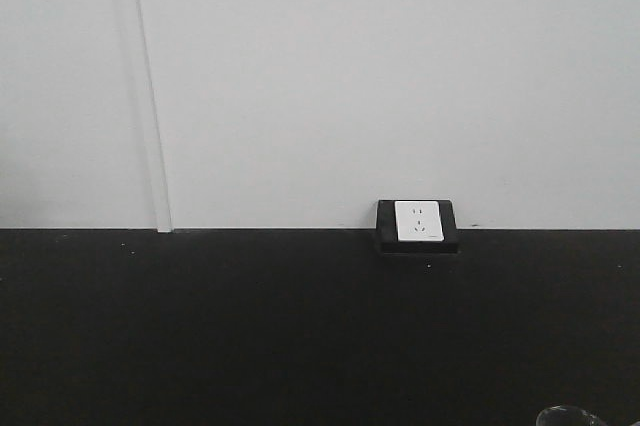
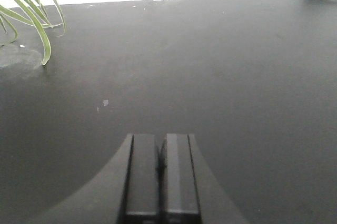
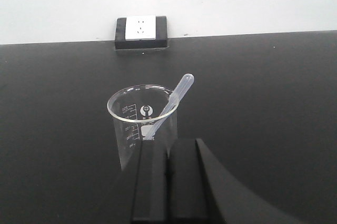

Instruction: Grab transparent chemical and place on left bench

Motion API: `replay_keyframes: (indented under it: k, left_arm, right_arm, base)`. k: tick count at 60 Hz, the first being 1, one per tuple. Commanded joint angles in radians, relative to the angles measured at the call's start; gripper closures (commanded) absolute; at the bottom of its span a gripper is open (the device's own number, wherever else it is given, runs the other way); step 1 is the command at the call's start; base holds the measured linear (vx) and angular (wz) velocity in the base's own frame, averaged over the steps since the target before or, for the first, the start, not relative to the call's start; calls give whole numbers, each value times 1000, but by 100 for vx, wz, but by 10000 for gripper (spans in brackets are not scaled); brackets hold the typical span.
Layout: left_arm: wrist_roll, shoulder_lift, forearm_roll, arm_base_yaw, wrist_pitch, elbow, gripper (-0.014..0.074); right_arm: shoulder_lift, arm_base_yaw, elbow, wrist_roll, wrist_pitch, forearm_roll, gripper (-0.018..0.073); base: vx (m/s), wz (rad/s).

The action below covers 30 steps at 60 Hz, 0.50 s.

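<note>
The transparent chemical point(image 3: 131, 124) is a small clear glass beaker with printed marks and a pale plastic dropper point(image 3: 176, 95) leaning in it. It stands upright on the black counter point(image 3: 263, 92), below the socket. My right gripper point(image 3: 168, 142) is shut, its tips right in front of the beaker's lower near wall; I cannot tell if they touch it. The beaker's rim just shows at the bottom right of the front view point(image 1: 568, 415). My left gripper point(image 2: 160, 135) is shut and empty, low over the black counter point(image 2: 210, 66). The left bench is out of view.
A white socket in a black box point(image 1: 418, 225) sits against the white wall at the counter's back; it also shows in the right wrist view point(image 3: 141, 32). Green plant leaves point(image 2: 37, 19) hang over the counter at the left gripper's far left.
</note>
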Motion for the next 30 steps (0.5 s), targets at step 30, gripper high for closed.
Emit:
replay_keyframes:
  k: [30]
  left_arm:
    - [-8,-19,-1,-2,-78,16,600]
  right_arm:
    - [-14,-6,7,-6,-83,-5,566]
  base:
    - [0,0]
